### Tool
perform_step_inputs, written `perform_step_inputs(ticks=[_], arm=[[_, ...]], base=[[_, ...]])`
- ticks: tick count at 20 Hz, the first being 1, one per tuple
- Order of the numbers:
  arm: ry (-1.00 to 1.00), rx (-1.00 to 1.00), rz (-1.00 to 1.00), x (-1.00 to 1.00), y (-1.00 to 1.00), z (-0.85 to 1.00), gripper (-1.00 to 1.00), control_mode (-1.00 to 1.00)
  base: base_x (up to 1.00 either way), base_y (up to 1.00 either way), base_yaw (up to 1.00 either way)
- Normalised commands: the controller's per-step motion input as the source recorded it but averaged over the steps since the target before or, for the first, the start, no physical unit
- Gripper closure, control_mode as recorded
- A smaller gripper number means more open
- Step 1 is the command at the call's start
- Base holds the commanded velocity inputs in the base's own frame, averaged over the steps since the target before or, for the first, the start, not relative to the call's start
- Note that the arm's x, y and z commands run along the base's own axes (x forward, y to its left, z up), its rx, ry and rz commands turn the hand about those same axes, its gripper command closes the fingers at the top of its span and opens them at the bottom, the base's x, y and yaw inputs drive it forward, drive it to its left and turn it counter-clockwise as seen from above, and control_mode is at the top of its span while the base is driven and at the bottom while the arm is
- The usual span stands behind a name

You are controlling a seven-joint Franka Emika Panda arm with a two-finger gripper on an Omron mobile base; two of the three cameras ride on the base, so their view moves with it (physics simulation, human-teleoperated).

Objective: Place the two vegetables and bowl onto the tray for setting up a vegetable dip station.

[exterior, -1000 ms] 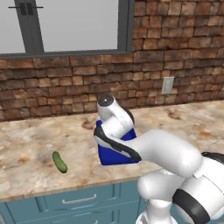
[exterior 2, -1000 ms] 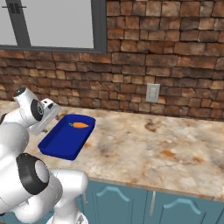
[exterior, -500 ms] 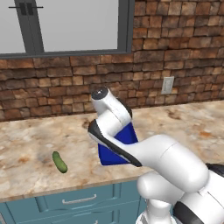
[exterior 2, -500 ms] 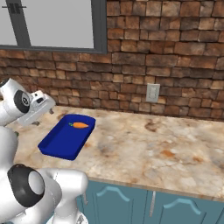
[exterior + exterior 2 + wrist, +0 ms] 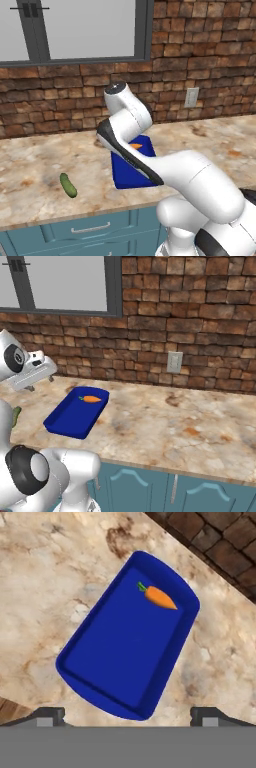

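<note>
A: Where on the table (image 5: pixel 200 421)?
B: Deep blue tray (image 5: pixel 120 657) on the marbled stone top, about midway from front to back; orange carrot (image 5: pixel 159 597) inside, at the end nearest the brick wall (image 5: pixel 200 316). Dark green cucumber (image 5: pixel 68 185) lying bare on the stone, well apart from the tray, off to its left.
A: And the tool (image 5: pixel 127 714)?
B: Raised above the tray, fingers (image 5: pixel 47 716) spread wide, holding nothing.
A: Any writing?
B: None legible anywhere; blank wall outlet (image 5: pixel 174 362).
</note>
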Motion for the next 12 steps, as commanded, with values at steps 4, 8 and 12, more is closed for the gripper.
perform_step_inputs(ticks=[4, 8, 12], arm=[[0.00, 0.14, -0.13, -0.38, 0.22, 0.11, -1.00, -1.00], [0.00, 0.17, -0.13, -0.25, 0.25, 0.15, -1.00, -1.00], [-0.03, 0.20, -0.12, -0.14, 0.14, 0.04, -1.00, -1.00]], base=[[0.00, 0.00, 0.00], [0.00, 0.00, 0.00], [0.00, 0.00, 0.00]])
